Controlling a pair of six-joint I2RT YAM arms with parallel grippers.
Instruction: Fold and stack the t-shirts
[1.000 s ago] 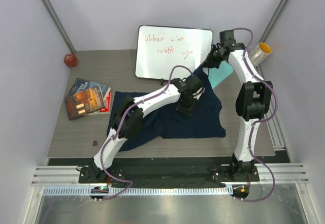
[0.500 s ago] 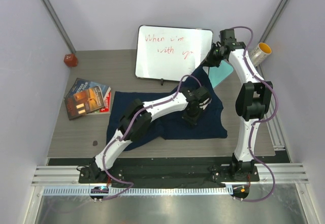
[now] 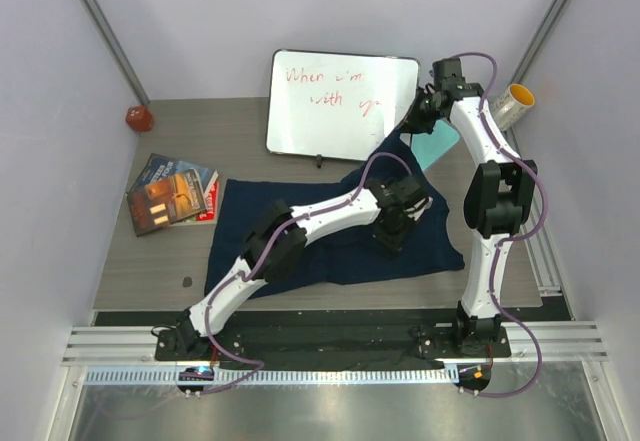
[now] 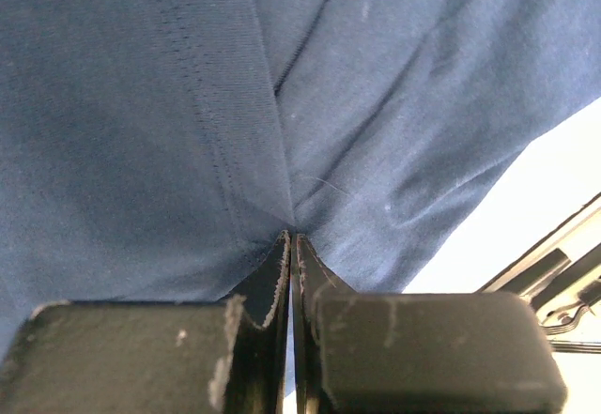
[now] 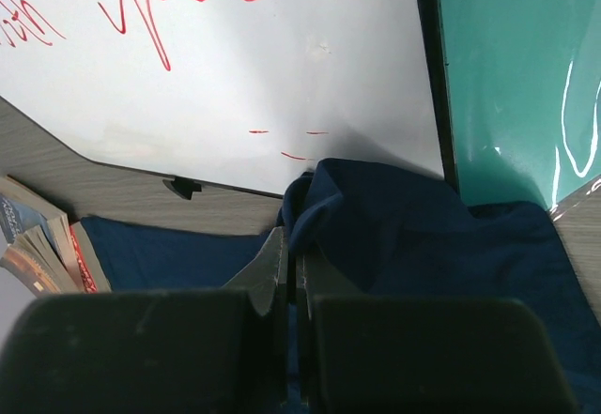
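Two end effectors pinch one navy t-shirt.

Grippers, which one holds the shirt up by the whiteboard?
The right gripper, pinching the t-shirt at its far corner beside the whiteboard; the left gripper pinches it mid-cloth.

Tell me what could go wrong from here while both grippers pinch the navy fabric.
1. The left gripper and right gripper each pinch only a thin bit of t-shirt; either hold may slip under tension.
2. The right pinch sits by the whiteboard and teal board; dragging cloth could shift them.
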